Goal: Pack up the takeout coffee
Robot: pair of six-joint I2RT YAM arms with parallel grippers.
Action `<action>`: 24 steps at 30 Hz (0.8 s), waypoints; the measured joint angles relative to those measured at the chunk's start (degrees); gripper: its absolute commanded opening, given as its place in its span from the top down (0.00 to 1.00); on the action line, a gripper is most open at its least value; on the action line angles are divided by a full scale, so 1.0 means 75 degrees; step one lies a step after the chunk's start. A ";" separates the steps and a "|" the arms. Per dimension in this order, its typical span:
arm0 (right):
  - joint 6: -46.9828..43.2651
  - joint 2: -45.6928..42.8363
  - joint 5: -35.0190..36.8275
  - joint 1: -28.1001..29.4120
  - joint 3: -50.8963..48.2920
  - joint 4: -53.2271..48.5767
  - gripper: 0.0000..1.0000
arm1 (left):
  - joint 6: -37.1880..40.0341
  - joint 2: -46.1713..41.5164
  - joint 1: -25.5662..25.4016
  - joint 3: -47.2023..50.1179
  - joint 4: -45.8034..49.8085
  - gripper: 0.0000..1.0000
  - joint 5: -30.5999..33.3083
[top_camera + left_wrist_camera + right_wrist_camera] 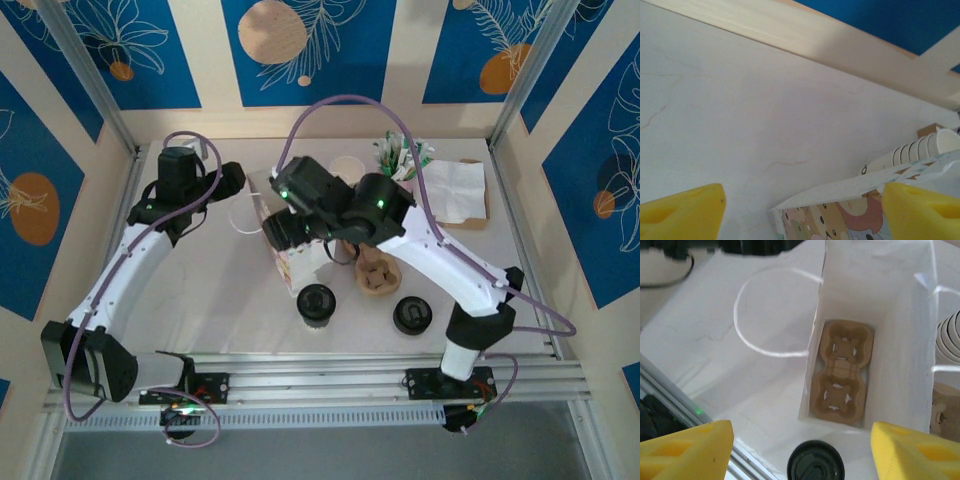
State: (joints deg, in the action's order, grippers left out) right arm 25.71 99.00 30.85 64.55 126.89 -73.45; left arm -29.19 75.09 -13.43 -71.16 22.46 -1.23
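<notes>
Coffee [316, 303] on wht tbl [230, 290]; blue/cream walls [340, 50].

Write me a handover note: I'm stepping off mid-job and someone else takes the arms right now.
Left gripper: open, to the left of the gift bag, not closed on it.
Right gripper: open, empty, above the bag's mouth.
The gift bag stands open, pulp carrier at its bottom.
Takeout coffee: on the table beside the bag, lid on.
Done: carrier in bag. Left: coffee into the carrier.
</notes>
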 measured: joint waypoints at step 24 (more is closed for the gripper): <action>0.1177 -0.3418 0.0638 0.0443 -0.6781 0.2967 0.48 | 0.0787 -0.2745 0.0000 0.1818 0.1515 0.39 0.0143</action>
State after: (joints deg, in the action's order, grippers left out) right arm 34.54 73.36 35.64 67.88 76.03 -51.20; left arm -23.29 54.50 -13.43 -57.52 33.82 -0.16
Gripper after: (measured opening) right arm 0.539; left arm 0.623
